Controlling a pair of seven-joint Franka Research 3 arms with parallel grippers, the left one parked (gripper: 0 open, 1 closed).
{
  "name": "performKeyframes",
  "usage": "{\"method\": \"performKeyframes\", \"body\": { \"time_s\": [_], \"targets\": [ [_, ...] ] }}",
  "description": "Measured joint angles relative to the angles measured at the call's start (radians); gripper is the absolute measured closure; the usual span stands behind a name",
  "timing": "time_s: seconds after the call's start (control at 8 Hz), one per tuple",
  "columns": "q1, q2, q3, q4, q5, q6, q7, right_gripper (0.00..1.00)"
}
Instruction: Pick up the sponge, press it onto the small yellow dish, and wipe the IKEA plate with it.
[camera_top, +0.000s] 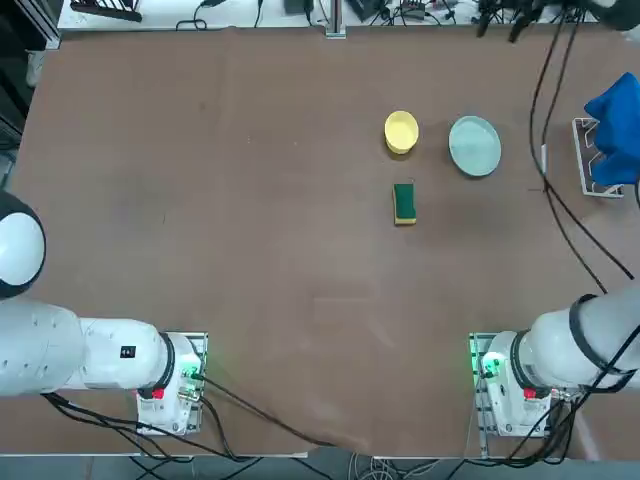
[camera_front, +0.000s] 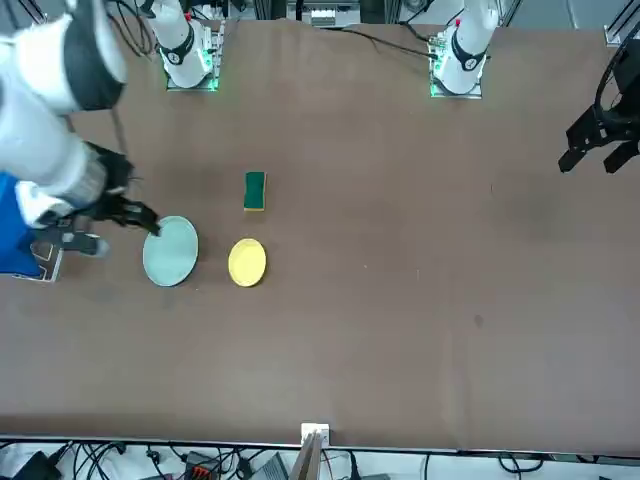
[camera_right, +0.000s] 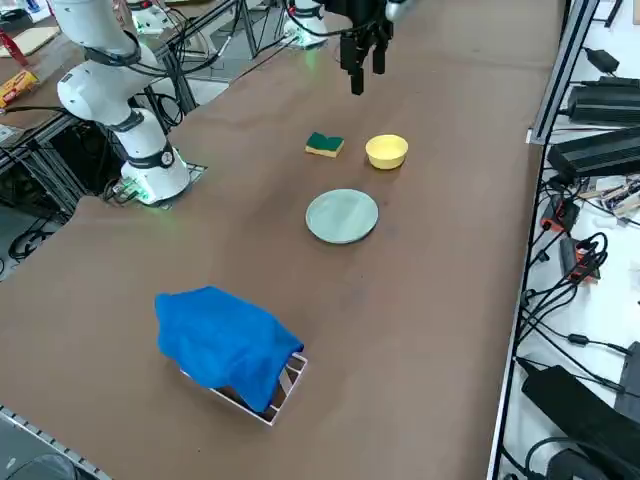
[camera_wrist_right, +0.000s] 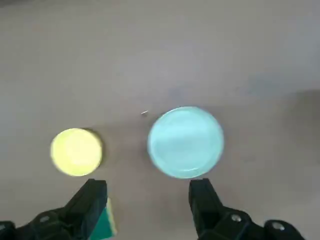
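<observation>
I had the right gripper (camera_wrist_right: 147, 200) raised well above the table (camera_top: 200, 200), its two fingers spread apart and pinching nothing, looking down on all three task things. The sponge (camera_top: 404, 203), green side up with a yellow layer beneath, lay flat on the table just on my side of the small yellow dish (camera_top: 401, 132), near it but not touching. The pale blue-green IKEA plate (camera_top: 475, 146) sat just beside the dish, toward the robot's right, apart from both. With the sponge lying free and the gripper clear of it, the scene fitted either a sponge waiting to be picked up or one set back down after wiping, so I could not judge which. If a grasp was due, I judged it would go best with the fingers lined up across the sponge's narrow width, lowered straight down until they bracketed its sides, then closed gently, since foam squashes and could slip. A blue cloth (camera_right: 225, 345) draped over a small rack lay well apart at the table's right edge.
</observation>
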Motion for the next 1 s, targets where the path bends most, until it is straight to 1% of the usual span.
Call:
{"method": "performKeyframes", "body": {
  "time_s": [0.12,0.25,0.38,0.5,0.75,0.88,1.0],
  "targets": [
    [-0.001,-0.001,-0.061,0.029,-0.003,-0.019,-0.057,0.0],
    [-0.004,-0.002,-0.114,0.058,-0.004,-0.034,-0.094,0.0],
    [-0.012,-0.003,-0.145,0.094,-0.004,-0.054,-0.109,0.0],
    [-0.02,-0.004,-0.154,0.134,-0.004,-0.08,-0.113,0.0],
    [-0.02,-0.012,-0.152,0.196,-0.002,-0.16,-0.113,0.0],
    [-0.018,-0.018,-0.152,0.201,-0.002,-0.189,-0.129,0.0],
    [-0.018,-0.021,-0.155,0.201,-0.002,-0.196,-0.178,0.0]
  ]
}}
